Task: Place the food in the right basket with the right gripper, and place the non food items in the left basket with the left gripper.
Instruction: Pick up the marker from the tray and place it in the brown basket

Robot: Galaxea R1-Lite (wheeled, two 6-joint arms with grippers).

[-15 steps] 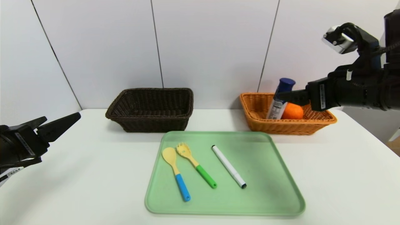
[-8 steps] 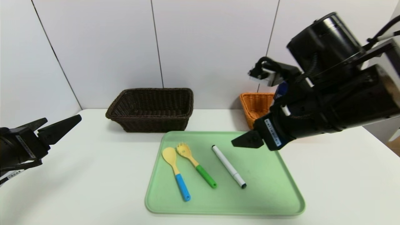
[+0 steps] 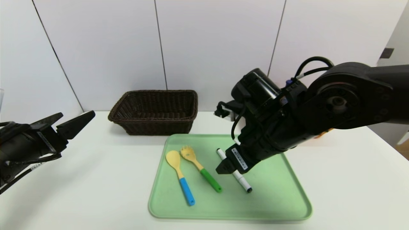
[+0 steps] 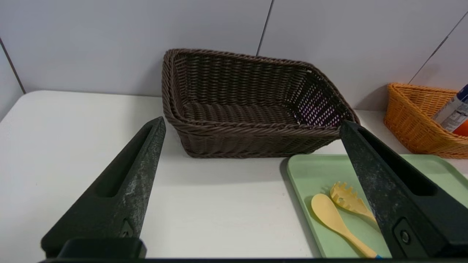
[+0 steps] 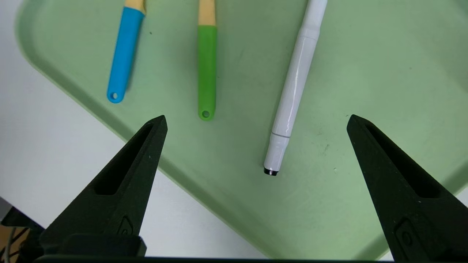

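the right pincer [image 5: 256,120] is held released, tilted down over the marker [image 5: 292,91] on the green tray [image 3: 287,204]. beside the marker, the fork [image 3: 199,167] and spoon [image 3: 179,177] are laid. the left pincer [image 3: 68,123] is held released above the counter [image 3: 96,179], pointed toward the brown basket [image 3: 155,111]. the bottle [image 4: 455,111] is seen in the orange basket [image 4: 413,113].

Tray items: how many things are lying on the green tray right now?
3. The spoon lies nearest the tray's left edge, the fork beside it, and the marker toward the middle, partly covered by the open right tool. Nothing else shows on the tray.
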